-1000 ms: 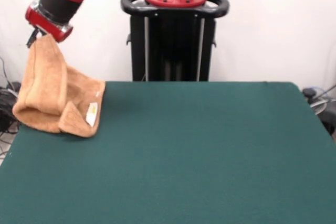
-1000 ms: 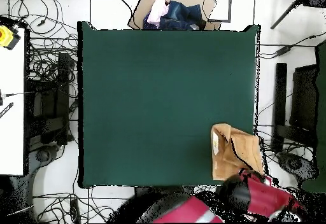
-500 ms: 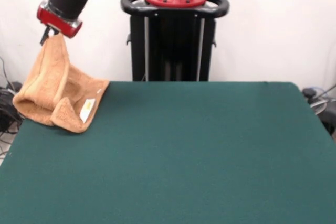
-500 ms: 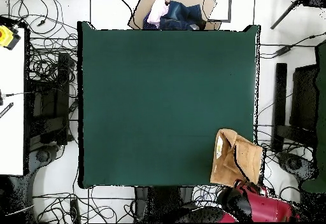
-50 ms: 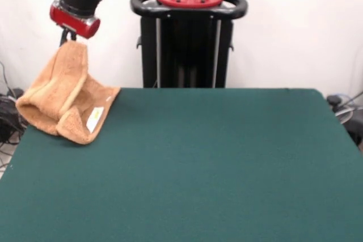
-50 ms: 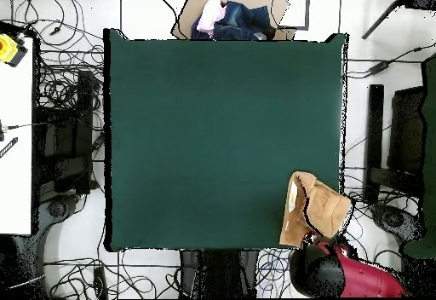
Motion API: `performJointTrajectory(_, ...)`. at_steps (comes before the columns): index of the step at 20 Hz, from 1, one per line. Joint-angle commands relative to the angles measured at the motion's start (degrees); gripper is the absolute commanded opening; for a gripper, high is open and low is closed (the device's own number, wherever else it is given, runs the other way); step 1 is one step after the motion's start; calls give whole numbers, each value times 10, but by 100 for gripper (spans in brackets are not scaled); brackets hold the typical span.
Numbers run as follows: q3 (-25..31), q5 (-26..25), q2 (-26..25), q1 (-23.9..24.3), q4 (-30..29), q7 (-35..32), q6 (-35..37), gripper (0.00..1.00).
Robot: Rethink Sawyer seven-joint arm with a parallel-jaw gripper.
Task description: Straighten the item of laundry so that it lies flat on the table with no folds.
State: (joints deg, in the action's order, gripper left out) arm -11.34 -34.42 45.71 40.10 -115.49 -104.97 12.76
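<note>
I have the end effector (image 5: 68,39) clamped on the top edge of the towel (image 5: 67,97), pinching one bunched tip of it just under the red wrist ring. From that pinch the towel hangs down and fans out, so most of it is lifted while its lower part rests crumpled on the desk (image 5: 215,162). It sits at the desk's corner, and in the front view part of the cloth bulges out past the desk's side edge. The bottom fold curls over on itself, and a small white tag (image 5: 94,118) shows on the flap that lies on the green cloth.

From overhead, the towel (image 6: 313,211) is at the desk's (image 6: 213,135) corner nearest the arm (image 6: 345,273), with one side over the green surface and the other reaching beyond the desk's edge. The arm's red and black wrist covers the pinched part there, so I cannot see the grip itself in that view. A pile of clothes in a box (image 6: 234,17) lies beyond the desk's opposite edge, well apart from the towel.
</note>
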Motion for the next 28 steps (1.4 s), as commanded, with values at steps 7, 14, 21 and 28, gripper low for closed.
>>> performJointTrajectory(7, 276, 186, 219, 70, -99, 138, 230, 0)
performJointTrajectory(14, 297, 188, 246, 93, -112, 154, 242, 0)
performJointTrajectory(21, 324, 169, 242, 115, -119, 134, 220, 0)
performJointTrajectory(28, 317, 117, 218, 100, -114, 67, 171, 0)
